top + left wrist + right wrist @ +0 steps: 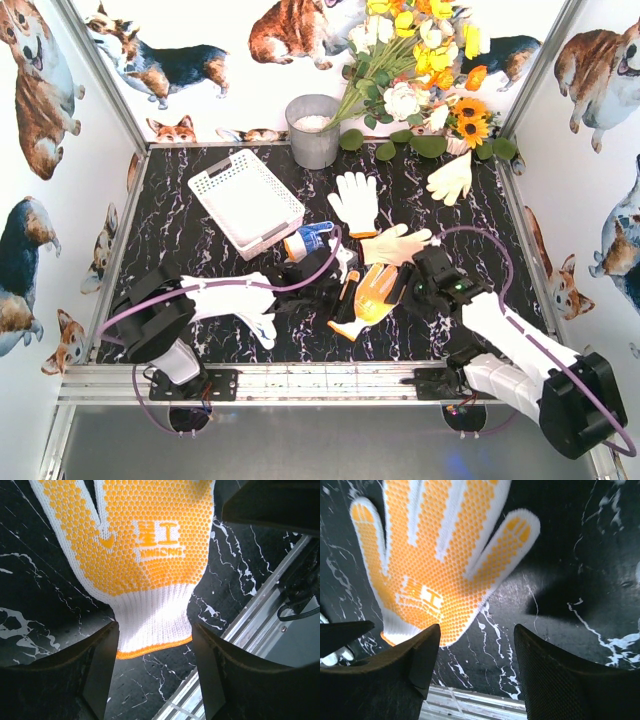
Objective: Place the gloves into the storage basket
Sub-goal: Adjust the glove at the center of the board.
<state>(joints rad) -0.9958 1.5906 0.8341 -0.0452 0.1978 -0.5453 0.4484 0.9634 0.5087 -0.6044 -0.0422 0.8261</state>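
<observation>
An orange-and-white dotted glove [368, 293] lies flat on the black marble table, between my two grippers. My left gripper [338, 302] is open, and the glove's white cuff [152, 625] lies between its fingertips. My right gripper [405, 285] is open and empty just right of the glove [435, 555], its left finger over the glove's edge. A white glove [355, 200], a cream glove [395, 245], a blue-and-white glove [308, 240] and another cream glove [450, 178] lie farther back. The white storage basket [222, 175] stands at the back left with no glove in it.
A grey metal bucket [313, 130] stands behind the basket, beside a bunch of artificial flowers [420, 60] at the back right. The aluminium frame rail [330, 380] runs along the near table edge, close to both grippers.
</observation>
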